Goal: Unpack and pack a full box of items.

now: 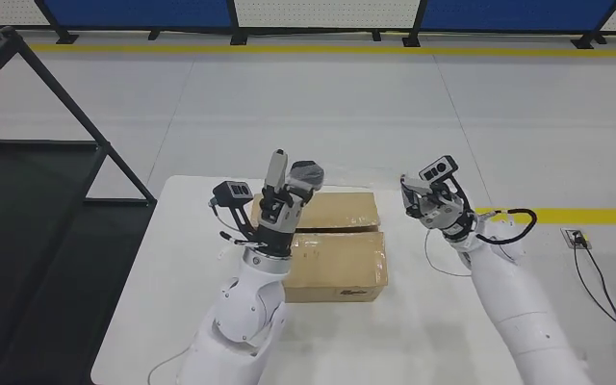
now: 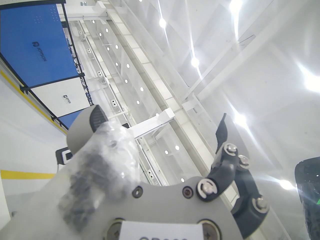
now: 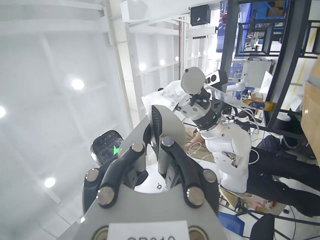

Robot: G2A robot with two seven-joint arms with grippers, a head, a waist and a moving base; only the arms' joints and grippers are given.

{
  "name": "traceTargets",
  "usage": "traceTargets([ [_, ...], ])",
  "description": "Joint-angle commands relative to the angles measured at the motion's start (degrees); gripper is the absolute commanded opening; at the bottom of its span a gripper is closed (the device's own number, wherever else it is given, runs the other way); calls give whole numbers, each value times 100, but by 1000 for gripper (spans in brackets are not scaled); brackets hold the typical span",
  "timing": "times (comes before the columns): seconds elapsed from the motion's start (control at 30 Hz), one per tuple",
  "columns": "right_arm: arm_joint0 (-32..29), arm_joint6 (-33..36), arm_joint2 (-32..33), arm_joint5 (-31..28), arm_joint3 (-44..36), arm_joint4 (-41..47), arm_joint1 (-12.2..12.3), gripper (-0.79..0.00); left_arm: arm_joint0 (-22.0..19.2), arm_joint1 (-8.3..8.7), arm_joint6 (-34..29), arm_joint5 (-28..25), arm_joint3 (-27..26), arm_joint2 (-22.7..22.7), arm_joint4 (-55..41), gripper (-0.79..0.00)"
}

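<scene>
A closed brown cardboard box [image 1: 332, 252] lies on the white table [image 1: 423, 318]. My left gripper [image 2: 160, 121] is raised above the box's left end, pointing upward, its fingers wide open. A clear plastic bag [image 2: 110, 146] lies against one of its fingers [image 2: 85, 126]. In the right wrist view the bag [image 3: 162, 96] stretches from the left gripper [image 3: 193, 86] to my right gripper [image 3: 152, 116], which looks shut on the bag's edge. In the top view the right gripper [image 1: 416, 197] hangs in the air just right of the box.
A black metal frame [image 1: 58, 125] stands off the table's left side. Cables [image 1: 505, 226] trail along the right arm. Bare table surface lies in front of and to the right of the box.
</scene>
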Motion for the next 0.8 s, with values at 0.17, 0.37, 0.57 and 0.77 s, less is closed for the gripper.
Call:
traceTargets([
  [0.17,-117,-273,270,-537,-270,-208,53,-785,216,18,-89,66,-70,-189,-9,0],
  [0.37,-184,-248,446,-839,-455,-348,92,-785,483,61,-224,207,-258,-469,-10,0],
  [0.57,-56,-103,535,-1014,-513,-755,145,-785,781,132,-491,520,-521,-849,11,0],
  [0.77,222,284,583,-1088,-462,-1359,229,-785,1184,248,-1059,1031,-804,-1445,-90,0],
])
